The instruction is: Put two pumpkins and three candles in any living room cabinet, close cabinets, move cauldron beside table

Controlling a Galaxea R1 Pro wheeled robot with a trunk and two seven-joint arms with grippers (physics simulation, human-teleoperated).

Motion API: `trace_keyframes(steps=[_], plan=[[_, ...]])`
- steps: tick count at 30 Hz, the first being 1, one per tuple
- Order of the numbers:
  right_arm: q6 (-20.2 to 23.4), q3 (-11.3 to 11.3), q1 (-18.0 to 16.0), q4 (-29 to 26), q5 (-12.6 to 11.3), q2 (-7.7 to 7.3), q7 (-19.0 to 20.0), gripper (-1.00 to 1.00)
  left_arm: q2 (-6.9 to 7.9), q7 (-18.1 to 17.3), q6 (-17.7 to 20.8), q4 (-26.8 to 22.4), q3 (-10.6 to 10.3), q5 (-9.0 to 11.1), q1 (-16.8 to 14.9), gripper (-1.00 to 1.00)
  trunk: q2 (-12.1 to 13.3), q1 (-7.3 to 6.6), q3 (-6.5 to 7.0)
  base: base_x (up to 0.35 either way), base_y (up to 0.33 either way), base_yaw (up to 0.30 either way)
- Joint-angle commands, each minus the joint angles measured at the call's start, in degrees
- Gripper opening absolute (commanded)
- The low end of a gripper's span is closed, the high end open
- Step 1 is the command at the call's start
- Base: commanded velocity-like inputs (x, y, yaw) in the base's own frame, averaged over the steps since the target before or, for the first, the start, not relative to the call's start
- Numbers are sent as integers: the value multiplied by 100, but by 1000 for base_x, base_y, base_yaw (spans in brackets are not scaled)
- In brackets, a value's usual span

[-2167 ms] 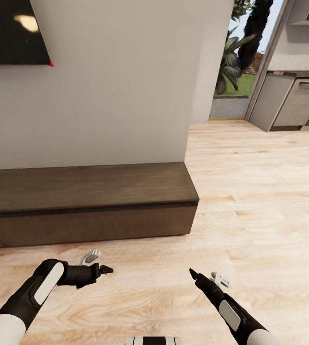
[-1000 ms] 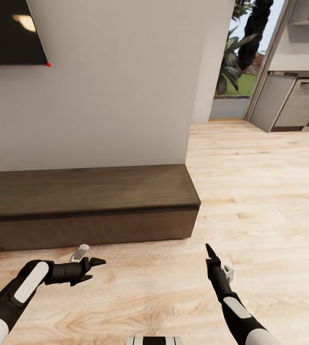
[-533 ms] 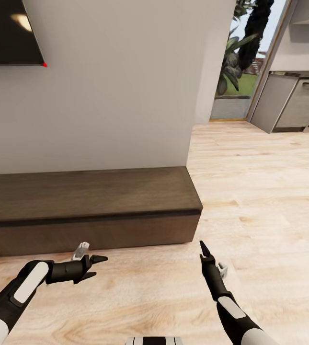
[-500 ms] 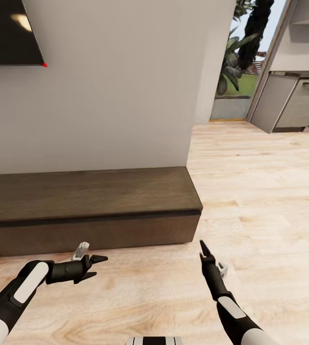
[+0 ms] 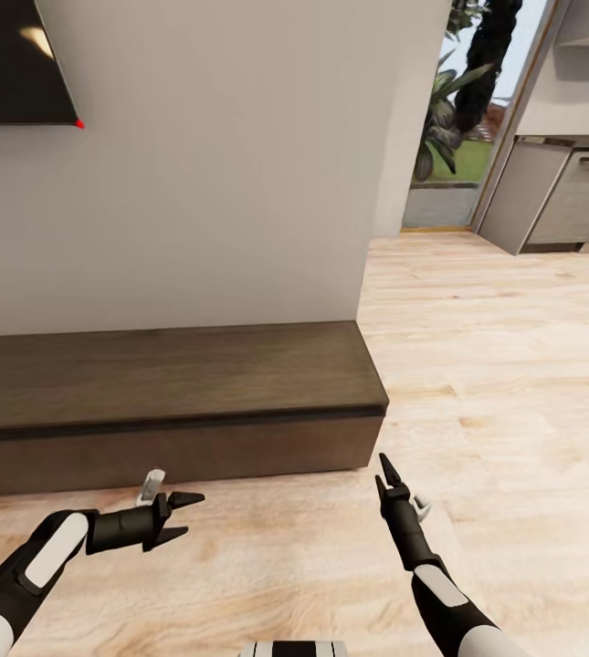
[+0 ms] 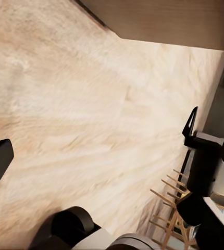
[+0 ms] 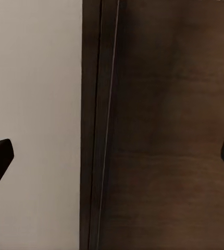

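While both arms hang low and empty over the plank floor (image 5: 513,365), the dark wooden cabinet (image 5: 166,401) sits at 11 o'clock, fronts shut against the wall. Left gripper (image 5: 184,516) and right gripper (image 5: 383,474) both spread apart, likely readied for its front; pumpkins and candles not sighted

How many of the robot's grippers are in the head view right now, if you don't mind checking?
2. The left gripper hovers over the floor before the cabinet; the right gripper points forward off the cabinet's right end.
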Motion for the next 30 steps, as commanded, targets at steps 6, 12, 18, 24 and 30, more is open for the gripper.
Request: trace_keyframes(steps=[6, 12, 18, 24, 30], plan=[[24, -28, -3, -167, 12, 4, -38, 100, -11, -54, -2, 33, -47, -22, -4, 100, -2, -1, -4, 83, 26, 0], [-12, -34, -4, -154, 8, 4, -63, 100, -7, -55, -1, 35, -45, -18, -4, 100, -2, -1, -4, 45, 9, 0], [-29, -36, -4, -137, 12, 5, -72, 100, -12, -55, -2, 35, -47, -21, -4, 100, -2, -1, -4, 81, 1, 0], [-41, -28, -6, -136, 17, 12, -76, 100, -16, -55, -2, 35, -49, -21, -4, 100, -2, -1, -4, 77, 0, 0], [-49, -21, -9, -135, 24, 13, -82, 100, -15, -55, -2, 35, -49, -20, -4, 100, -2, -1, -4, 100, 0, 0]])
